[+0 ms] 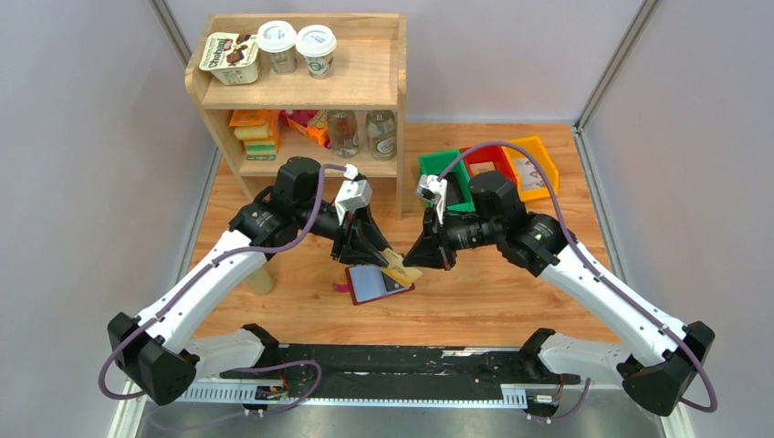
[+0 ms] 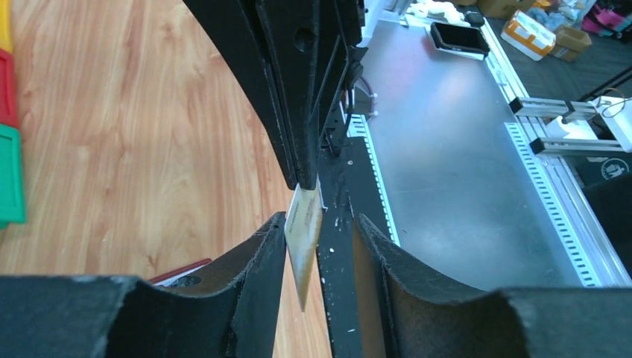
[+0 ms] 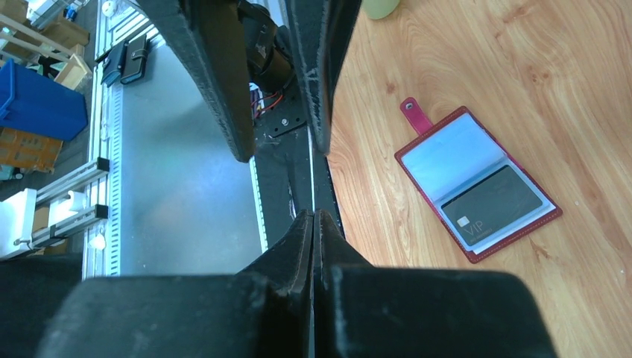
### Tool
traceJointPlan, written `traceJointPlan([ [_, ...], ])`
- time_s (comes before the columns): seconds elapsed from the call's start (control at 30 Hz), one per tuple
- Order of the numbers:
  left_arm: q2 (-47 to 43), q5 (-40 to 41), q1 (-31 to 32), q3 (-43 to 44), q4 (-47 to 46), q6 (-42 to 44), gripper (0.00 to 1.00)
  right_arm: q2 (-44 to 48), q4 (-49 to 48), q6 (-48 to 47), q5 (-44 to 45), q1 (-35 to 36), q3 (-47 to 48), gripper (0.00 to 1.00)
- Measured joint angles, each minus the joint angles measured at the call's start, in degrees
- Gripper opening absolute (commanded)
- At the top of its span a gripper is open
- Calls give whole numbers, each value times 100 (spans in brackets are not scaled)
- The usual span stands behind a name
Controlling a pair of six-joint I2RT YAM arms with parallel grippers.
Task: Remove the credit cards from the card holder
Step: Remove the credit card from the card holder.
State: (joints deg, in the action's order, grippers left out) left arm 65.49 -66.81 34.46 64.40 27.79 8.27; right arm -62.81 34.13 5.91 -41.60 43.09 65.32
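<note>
Your right gripper (image 2: pixel 302 181) pinches the thin pale-gold card (image 2: pixel 304 239); your left gripper (image 2: pixel 320 224) gapes empty around it. The open maroon card holder (image 3: pixel 447 153) lies flat below, nearer your left.

Maroon book-style card holder (image 1: pixel 372 285), open and flat on the worktop (image 1: pixel 511 292), just in front of the wooden shelf (image 1: pixel 301 91), below its right post. Shows grey-blue clear sleeves face up, closing tab sticking out sideways. Holds a dark card (image 3: pixel 495 205) marked VIP in the half away from the tab. Tan card (image 2: pixel 303 239) aloft, pinched in the closed right end effector (image 3: pixel 314 220), slightly nearer the shelf.
</note>
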Motion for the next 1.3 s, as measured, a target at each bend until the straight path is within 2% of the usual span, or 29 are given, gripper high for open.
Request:
traceJointPlan([
  [0.07, 37, -48, 7, 0, 2, 0, 38, -59, -2, -37, -72, 17, 66, 0],
  [0.13, 103, -70, 9, 0, 33, 2, 27, -94, -7, -70, -111, 31, 111, 0],
  [0.17, 131, -66, 9, 0, 55, -2, 17, -103, -7, -90, -131, 31, 129, 0],
  [0.23, 190, -63, 15, 0, 94, 9, 4, -109, -11, -127, -155, 35, 155, 0],
  [0.27, 205, -52, 17, 0, 107, 13, 0, -107, -11, -138, -160, 35, 157, 9],
  [0.3, 205, -31, 22, -2, 109, 20, 0, -107, -11, -149, -160, 35, 157, 21],
  [0.33, 203, -15, 22, -2, 111, 2, 0, -107, -9, -142, -153, 35, 157, 45],
  [0.37, 199, 9, 26, -2, 92, -15, 0, -109, -11, -142, -125, 35, 157, 57],
  [0.43, 116, 162, 33, -105, -160, -142, 0, -96, -50, -162, -11, 35, 140, 73],
  [0.53, -330, 621, 33, -640, -903, -584, 0, 57, -299, 35, 208, -15, -101, 81],
  [0.7, -1423, 2083, 42, -1947, -2734, -1967, 0, 883, -1207, 595, 431, -424, -1163, 86],
  [0.9, -1860, 3449, 42, -3032, -4990, -3858, 0, 1683, -3045, 1517, 664, -603, -2463, 86],
  [1.07, -1720, 3856, 42, -3281, -6057, -4872, 0, 1602, -4430, 2323, 887, -616, -3106, 84],
  [1.3, -1471, 3993, 42, -3554, -7302, -5779, 0, 1204, -5613, 2914, 1012, -669, -3145, 77],
])
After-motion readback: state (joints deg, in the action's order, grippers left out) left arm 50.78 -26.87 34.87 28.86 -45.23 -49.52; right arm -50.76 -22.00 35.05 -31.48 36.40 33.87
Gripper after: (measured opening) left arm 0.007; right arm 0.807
